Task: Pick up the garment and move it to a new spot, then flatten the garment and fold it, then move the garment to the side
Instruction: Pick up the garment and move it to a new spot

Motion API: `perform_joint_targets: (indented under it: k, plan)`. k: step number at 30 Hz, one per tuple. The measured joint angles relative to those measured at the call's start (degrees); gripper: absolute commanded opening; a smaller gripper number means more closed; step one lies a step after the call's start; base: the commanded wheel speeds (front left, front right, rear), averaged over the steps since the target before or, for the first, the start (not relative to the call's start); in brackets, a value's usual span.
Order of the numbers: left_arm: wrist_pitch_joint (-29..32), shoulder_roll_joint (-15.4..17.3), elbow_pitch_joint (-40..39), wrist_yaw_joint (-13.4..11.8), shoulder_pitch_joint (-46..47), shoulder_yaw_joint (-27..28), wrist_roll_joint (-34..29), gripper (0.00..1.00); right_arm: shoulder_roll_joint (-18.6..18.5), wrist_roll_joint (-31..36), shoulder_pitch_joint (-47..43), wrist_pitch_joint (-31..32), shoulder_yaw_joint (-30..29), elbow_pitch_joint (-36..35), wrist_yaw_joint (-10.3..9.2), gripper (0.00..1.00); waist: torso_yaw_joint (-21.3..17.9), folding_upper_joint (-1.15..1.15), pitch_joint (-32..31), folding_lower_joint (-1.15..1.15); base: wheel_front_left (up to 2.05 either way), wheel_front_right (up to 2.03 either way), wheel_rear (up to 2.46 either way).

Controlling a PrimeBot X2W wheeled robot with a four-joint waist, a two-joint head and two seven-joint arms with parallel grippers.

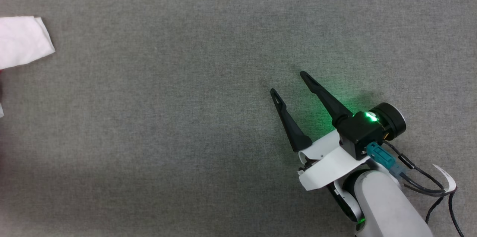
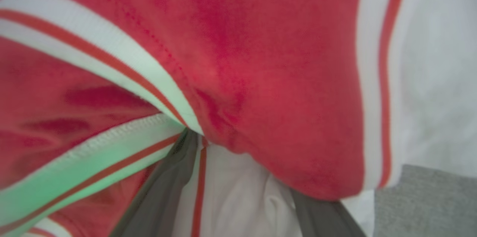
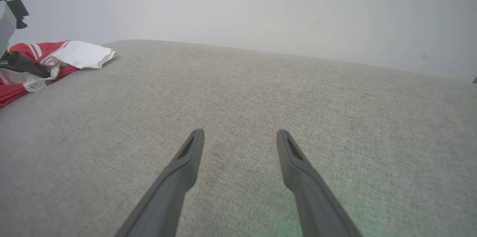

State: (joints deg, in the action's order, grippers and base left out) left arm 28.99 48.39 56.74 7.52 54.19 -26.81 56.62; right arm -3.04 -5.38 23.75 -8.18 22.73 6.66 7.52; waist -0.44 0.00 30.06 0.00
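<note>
The garment [image 2: 261, 62] is a red shirt with red-and-white stripe trim and white sleeve ends. It lies bunched right up against the left wrist camera. My left gripper [image 2: 238, 162] is pushed into it, fingers [image 2: 160, 192] apart, with white cloth between them and red cloth draped over the tips. From the head, one white sleeve end [image 1: 22, 41] pokes in at the left edge. The right wrist view has the garment [image 3: 41, 56] at far left with a dark left finger [image 3: 22, 66] lying on it. My right gripper [image 1: 287, 84] hovers open and empty at lower right, far from the garment.
A grey fabric-covered table [image 1: 186, 117] spreads under everything, with wide bare room between the right gripper and the garment. In the right wrist view the table [image 3: 261, 99] ends at a plain pale wall [image 3: 261, 6]. Cables [image 1: 428, 188] trail from the right wrist.
</note>
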Motion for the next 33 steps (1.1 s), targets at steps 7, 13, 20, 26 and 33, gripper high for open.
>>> perform_joint_targets:
  k: [7, 13, 20, 26, 33]
  plan:
    - [-5.2, 0.3, -0.6, -0.2, 0.2, -2.8, 1.8, 0.0, 0.0, 0.0, -0.2, 0.4, 0.2, -1.3, 0.0, 1.0, -0.1, 0.0, -0.7, 0.0, 0.0, 0.0, 0.0]
    - [-11.4, -0.4, -5.4, -0.1, 1.9, -7.2, 1.9, 0.0, 0.1, -0.9, -1.3, -0.2, -0.4, -0.3, 0.0, 1.0, 0.3, 0.0, -3.5, 0.0, 0.0, 0.0, 0.0]
    - [-16.2, -0.3, -14.9, 0.0, 5.6, -14.9, 0.8, 0.0, 0.1, -3.9, -4.4, -2.2, -1.9, 1.4, 0.0, 1.0, 0.7, 0.0, -8.6, 0.0, 0.0, 0.0, 0.0]
    - [-15.8, -0.6, -25.5, 0.0, 10.1, -22.7, 0.6, 0.0, 0.1, -6.1, -6.6, -3.7, -3.8, 2.1, 0.0, 1.0, -0.3, 0.0, -12.3, 0.0, 0.0, 0.0, 0.0]
    - [-13.8, -5.1, -37.4, 0.0, 16.0, -32.5, 0.5, 0.0, 0.1, -8.7, -7.6, -5.5, -5.2, 2.5, 0.0, 1.0, -4.3, 0.0, -13.3, 0.0, 0.0, 0.0, 0.0]
